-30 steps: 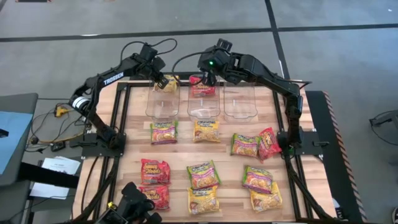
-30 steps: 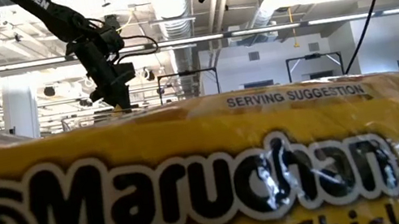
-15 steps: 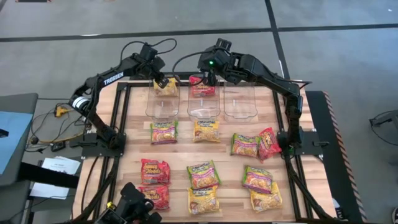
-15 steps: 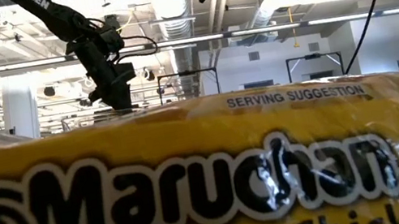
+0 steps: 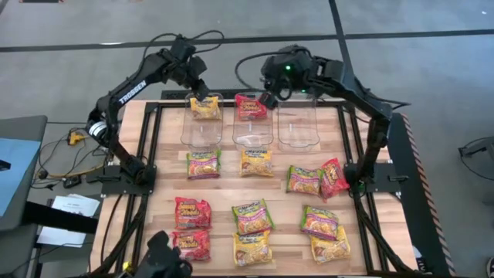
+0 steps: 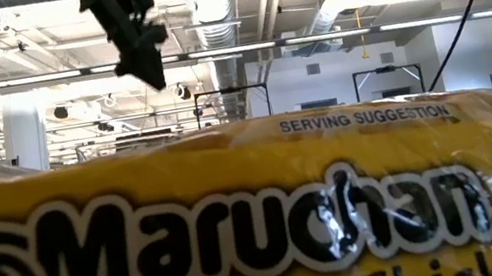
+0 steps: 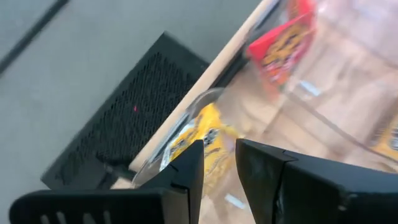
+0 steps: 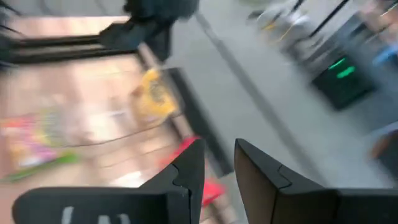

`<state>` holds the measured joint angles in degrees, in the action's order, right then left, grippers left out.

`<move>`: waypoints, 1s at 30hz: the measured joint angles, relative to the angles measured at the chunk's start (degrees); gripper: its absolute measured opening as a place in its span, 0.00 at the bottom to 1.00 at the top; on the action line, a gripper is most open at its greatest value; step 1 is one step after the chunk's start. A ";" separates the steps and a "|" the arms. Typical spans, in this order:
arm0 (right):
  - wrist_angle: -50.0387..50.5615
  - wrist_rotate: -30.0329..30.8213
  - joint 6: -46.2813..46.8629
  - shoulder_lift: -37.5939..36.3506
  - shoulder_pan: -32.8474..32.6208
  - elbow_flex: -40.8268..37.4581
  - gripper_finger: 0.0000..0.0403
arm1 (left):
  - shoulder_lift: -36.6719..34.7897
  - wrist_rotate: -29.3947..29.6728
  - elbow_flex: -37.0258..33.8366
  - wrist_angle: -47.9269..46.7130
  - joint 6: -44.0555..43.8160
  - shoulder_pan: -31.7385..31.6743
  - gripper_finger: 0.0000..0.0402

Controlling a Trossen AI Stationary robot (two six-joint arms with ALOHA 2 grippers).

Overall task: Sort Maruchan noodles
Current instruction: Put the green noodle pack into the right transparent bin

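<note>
Three clear bins stand in a row at the table's far side. A yellow packet (image 5: 204,106) lies at the far end of the left bin (image 5: 201,131). A red packet (image 5: 251,106) lies at the far end of the middle bin (image 5: 253,133). My left gripper (image 5: 201,83) hangs part open above the yellow packet (image 7: 202,140), apart from it. My right gripper (image 5: 269,98) hangs part open high above and right of the red packet (image 8: 208,190). Several more Maruchan noodles packets, yellow, red and green, lie flat on the table's near half (image 5: 253,216).
The right bin (image 5: 298,127) stands beside the middle one. Black frame rails (image 5: 154,147) run along the table's sides. A yellow packet (image 6: 262,227) right in front of the low camera blocks most of that view. Packets lie close together from the bins to the near edge.
My left gripper has let go of the yellow packet, which now rests in the left bin, and has risen well clear of it. My right gripper has gone up and a little toward the table's right edge, rolling at the wrist; the red packet stays in the middle bin.
</note>
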<state>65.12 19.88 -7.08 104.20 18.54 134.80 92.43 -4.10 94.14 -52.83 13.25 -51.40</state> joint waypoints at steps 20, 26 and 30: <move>24.86 -12.57 34.31 0.11 -13.99 -7.75 0.28 | -14.85 -1.29 2.15 -5.42 1.99 4.53 0.20; 24.91 -14.70 42.75 0.09 -20.85 -14.93 0.28 | -15.22 -4.60 2.15 -6.59 2.03 4.53 0.20; 24.93 -17.27 48.15 0.09 -24.56 -19.72 0.30 | -15.22 -6.16 2.15 -7.20 3.33 4.76 0.20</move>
<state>90.05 2.61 41.08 104.29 -6.02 115.08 77.21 -10.26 96.29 -60.03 16.58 -46.64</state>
